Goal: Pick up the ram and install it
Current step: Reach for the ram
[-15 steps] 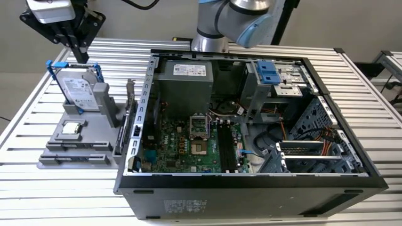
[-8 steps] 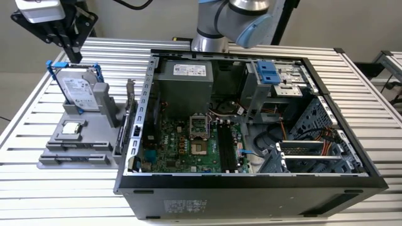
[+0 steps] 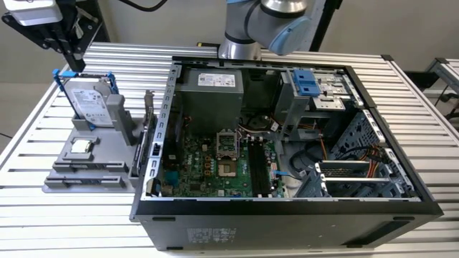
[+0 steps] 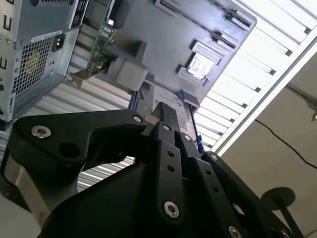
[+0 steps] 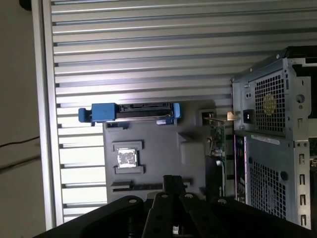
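The tool (image 3: 77, 64) hangs above the hard drive (image 3: 92, 105). In both wrist views its fingers look pressed together with nothing between them. The ram (image 3: 90, 181) is, I believe, the thin dark strip in the front groove of the grey holder (image 3: 107, 153) on the bench (image 3: 72, 226), but I cannot be sure. Such a stick is light, stiff and fragile, so I would take it by its long edges, not by the chips. The hard drive and the upright card (image 3: 149, 105) stand close by, and the computer case (image 3: 287, 217) is just beside the holder.
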`<act>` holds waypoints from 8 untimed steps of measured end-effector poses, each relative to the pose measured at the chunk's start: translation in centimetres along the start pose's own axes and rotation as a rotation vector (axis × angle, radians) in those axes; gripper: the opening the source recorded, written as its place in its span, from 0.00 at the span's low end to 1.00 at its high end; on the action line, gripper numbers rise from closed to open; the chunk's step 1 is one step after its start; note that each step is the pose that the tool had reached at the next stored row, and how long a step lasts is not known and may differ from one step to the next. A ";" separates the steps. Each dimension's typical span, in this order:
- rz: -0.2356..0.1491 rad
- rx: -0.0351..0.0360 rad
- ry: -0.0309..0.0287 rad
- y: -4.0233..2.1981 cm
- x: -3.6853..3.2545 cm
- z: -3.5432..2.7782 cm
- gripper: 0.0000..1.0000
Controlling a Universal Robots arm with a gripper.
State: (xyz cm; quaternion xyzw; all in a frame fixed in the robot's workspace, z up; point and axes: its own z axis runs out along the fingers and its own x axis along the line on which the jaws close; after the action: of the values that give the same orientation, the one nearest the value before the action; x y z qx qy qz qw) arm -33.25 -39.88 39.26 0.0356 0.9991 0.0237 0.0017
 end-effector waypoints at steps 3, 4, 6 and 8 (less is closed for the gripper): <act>0.000 0.0005 0.0064 -0.03 0.41 0.00 0.00; 0.000 0.0006 0.0076 -0.04 0.54 -0.01 0.00; 0.000 0.0005 0.0079 -0.06 0.84 0.00 0.00; -0.005 0.0006 0.0083 -0.08 1.10 -0.01 0.00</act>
State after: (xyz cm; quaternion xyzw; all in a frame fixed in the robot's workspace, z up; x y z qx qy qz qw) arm -34.36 -39.88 39.26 0.0331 0.9992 0.0236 -0.0024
